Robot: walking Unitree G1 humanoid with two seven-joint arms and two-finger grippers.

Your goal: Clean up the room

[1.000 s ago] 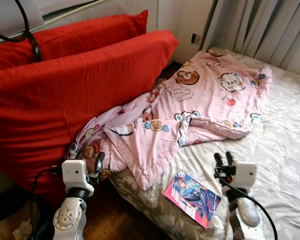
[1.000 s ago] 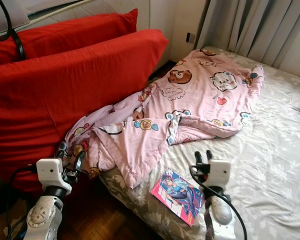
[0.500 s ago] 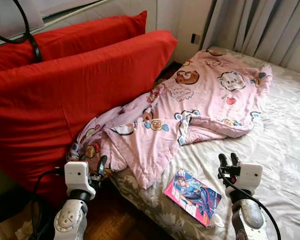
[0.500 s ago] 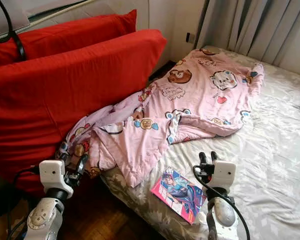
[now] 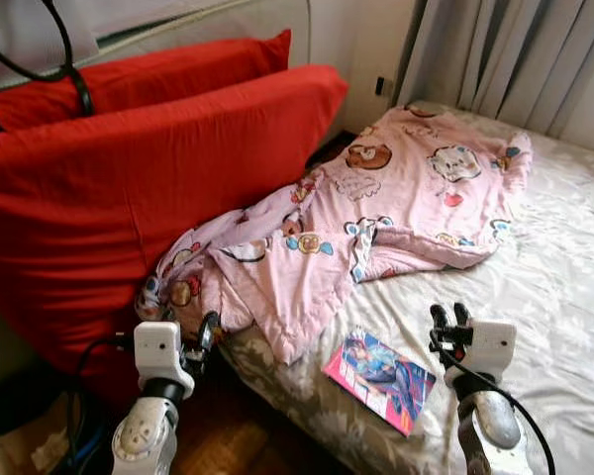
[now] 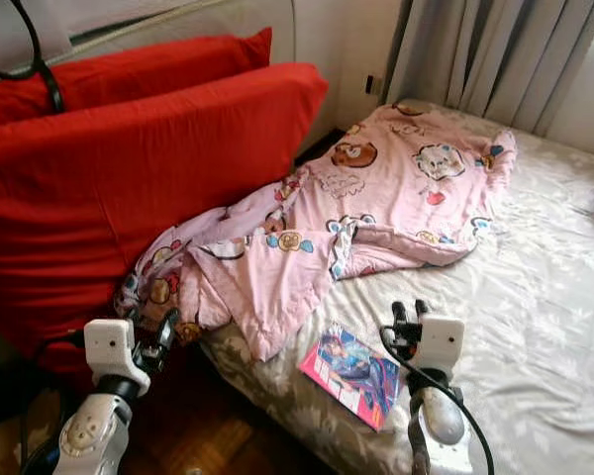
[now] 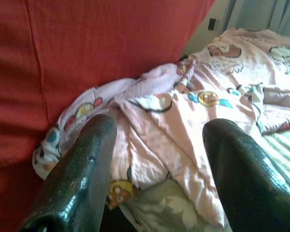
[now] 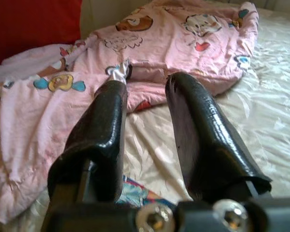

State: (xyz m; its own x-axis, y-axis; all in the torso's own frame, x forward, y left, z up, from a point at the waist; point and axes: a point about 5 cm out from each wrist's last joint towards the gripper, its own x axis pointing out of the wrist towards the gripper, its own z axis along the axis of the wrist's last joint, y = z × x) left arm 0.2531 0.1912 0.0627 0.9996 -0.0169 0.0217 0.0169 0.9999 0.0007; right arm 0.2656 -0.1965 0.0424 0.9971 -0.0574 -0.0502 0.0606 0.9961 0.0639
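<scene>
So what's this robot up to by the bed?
It stands at the bed's edge with both arms raised and nothing held. The left gripper hovers open by the hanging corner of the rumpled pink blanket, beside the red cushions. The right gripper hovers open over the sheet, next to a comic book.

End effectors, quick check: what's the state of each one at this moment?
Left end effector: open, holding nothing, near the pink cartoon-print blanket.
Right end effector: open, holding nothing, above the pale bed sheet.
</scene>
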